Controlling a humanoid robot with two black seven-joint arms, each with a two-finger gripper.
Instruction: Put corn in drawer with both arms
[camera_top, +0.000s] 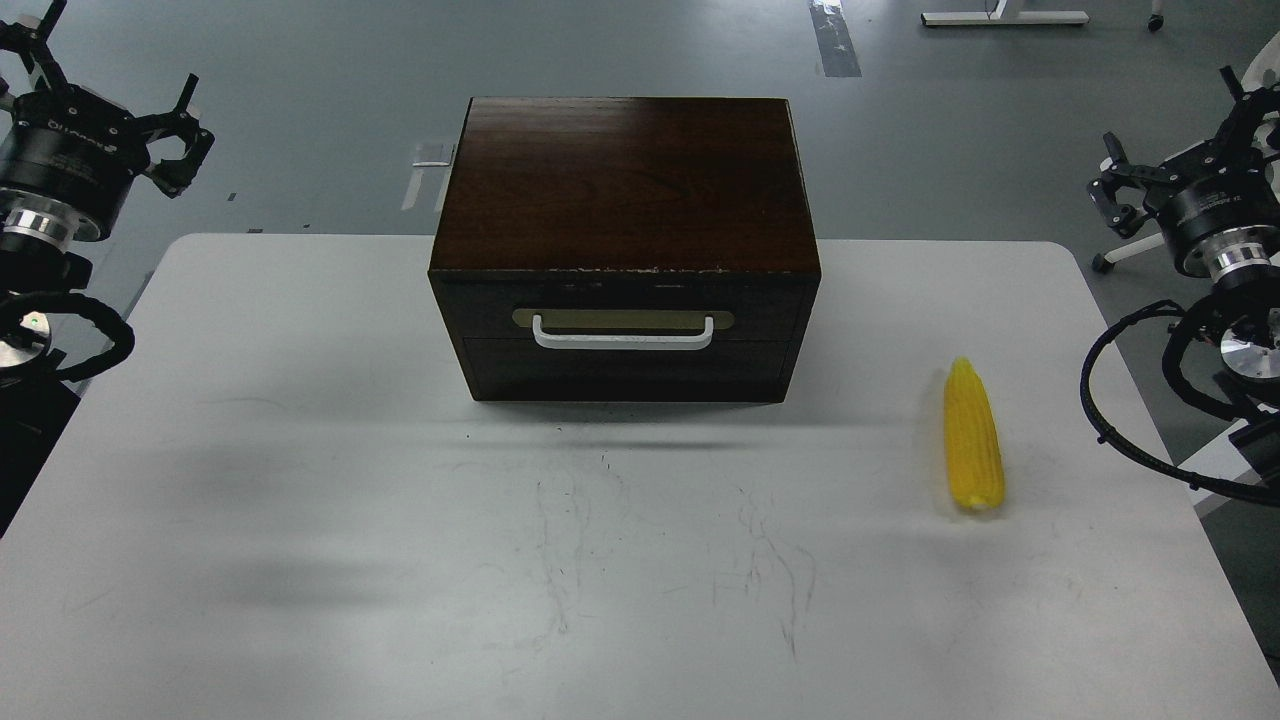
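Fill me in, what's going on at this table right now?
Nothing is being handled yet. The corn lies on the white table, off to the right of the dark wooden box. The drawer is closed, its white handle untouched. The left gripper and right gripper hang off the table's sides, holding nothing.

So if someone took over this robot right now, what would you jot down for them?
Left hand: raised off the table's left edge, holding nothing; open.
Right hand: same, off the right edge.
Bright yellow corn cob: lying on the white table, right of the dark brown wooden box.
Drawer with white bar handle: closed.
Done: nothing.
Left: open drawer, put corn in.
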